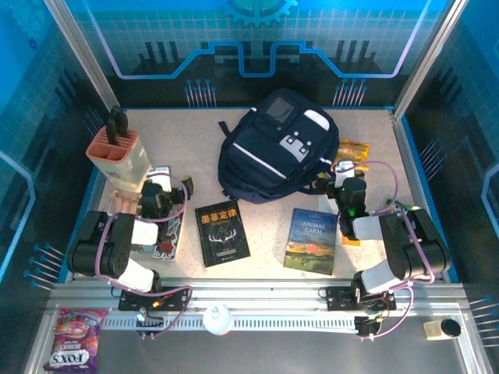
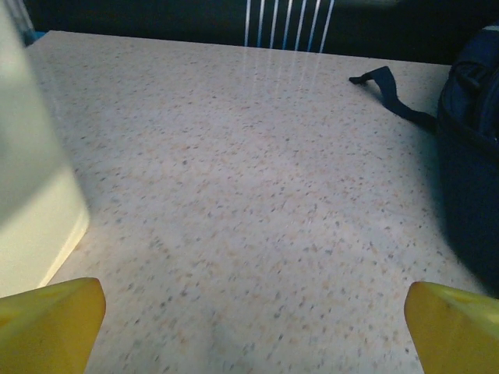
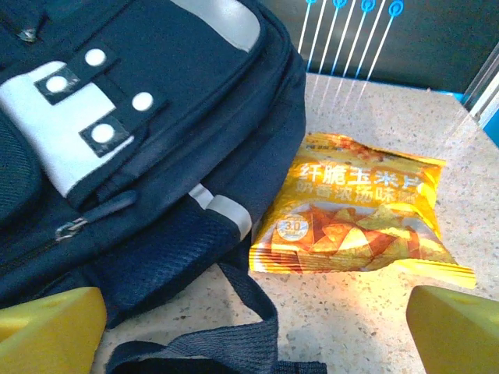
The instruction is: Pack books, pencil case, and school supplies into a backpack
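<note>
1. Backpack (image 1: 269,152), dark navy with a thin white stripe, lay flat at the far middle of the speckled table (image 1: 374,132).
2. Nearer to me, the black book (image 1: 222,232) with an antlered skull lay flat, cover up, just left of centre.
3. The "Animal Farm" book (image 1: 312,240) lay flat to its right, apart from it and near my right arm.
4. A thin cartoon-covered book (image 1: 168,245) lay partly under my left arm, left of the black book.
5. My left gripper (image 2: 253,335) hung over bare table with its yellow fingers (image 2: 47,327) spread wide and nothing between them. The knife block (image 2: 31,195) stood to its left and the backpack's edge was to its right.
6. My right gripper (image 3: 253,327), equally wide apart and empty, sat beside the backpack's right side. It faced a dark strap (image 3: 234,343) and a yellow-orange snack bag (image 3: 355,214) lying just beside the backpack.
</note>
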`<state>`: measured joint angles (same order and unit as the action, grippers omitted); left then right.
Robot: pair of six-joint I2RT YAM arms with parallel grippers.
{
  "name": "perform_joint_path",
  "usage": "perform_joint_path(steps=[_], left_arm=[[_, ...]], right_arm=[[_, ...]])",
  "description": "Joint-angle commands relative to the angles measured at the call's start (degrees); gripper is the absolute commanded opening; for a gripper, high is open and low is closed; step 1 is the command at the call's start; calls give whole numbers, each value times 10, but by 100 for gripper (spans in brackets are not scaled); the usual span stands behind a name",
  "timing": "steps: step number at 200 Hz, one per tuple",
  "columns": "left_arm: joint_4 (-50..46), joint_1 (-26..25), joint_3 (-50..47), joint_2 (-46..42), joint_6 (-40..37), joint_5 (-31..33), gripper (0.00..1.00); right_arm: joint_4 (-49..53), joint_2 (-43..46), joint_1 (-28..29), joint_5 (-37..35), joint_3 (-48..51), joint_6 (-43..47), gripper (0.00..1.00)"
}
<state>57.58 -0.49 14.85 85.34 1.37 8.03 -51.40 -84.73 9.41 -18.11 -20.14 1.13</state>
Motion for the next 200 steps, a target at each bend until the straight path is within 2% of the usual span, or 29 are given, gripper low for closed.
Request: perform_joint_path(steps=[1, 26, 42, 62, 79, 108, 128, 152, 170, 185, 200], left_arm=[[-4, 0, -4, -69, 12, 48, 99], [-148, -1, 35, -160, 35, 63, 99], [-245, -1, 68, -215, 80, 65, 99], [-376, -1, 128, -274, 178, 63, 99], [-465, -1, 178, -299, 248, 26, 99], [-551, -2, 240, -293, 283, -66, 99], [-591, -2, 266, -277, 309, -108, 99], [-606, -7, 281, -250, 301, -181, 99], [-601, -31, 286, -226, 296, -215, 99], [-600, -65, 296, -200, 283, -221, 99], [-616, -109, 315, -167, 275, -183, 99]], right_arm=[[18, 58, 39, -79, -8, 42, 100], [147, 105, 92, -129, -64, 44, 100], [255, 129, 115, -124, -110, -4, 100], [399, 143, 136, -116, -179, -91, 100], [498, 137, 145, -71, -237, -152, 100], [619, 100, 156, 5, -325, -244, 100], [666, 57, 162, 75, -371, -276, 100], [675, 12, 179, 92, -398, -302, 100], [671, -27, 181, 112, -415, -328, 99], [673, -64, 181, 120, -439, -347, 96], [657, -95, 177, 127, -452, -351, 96]])
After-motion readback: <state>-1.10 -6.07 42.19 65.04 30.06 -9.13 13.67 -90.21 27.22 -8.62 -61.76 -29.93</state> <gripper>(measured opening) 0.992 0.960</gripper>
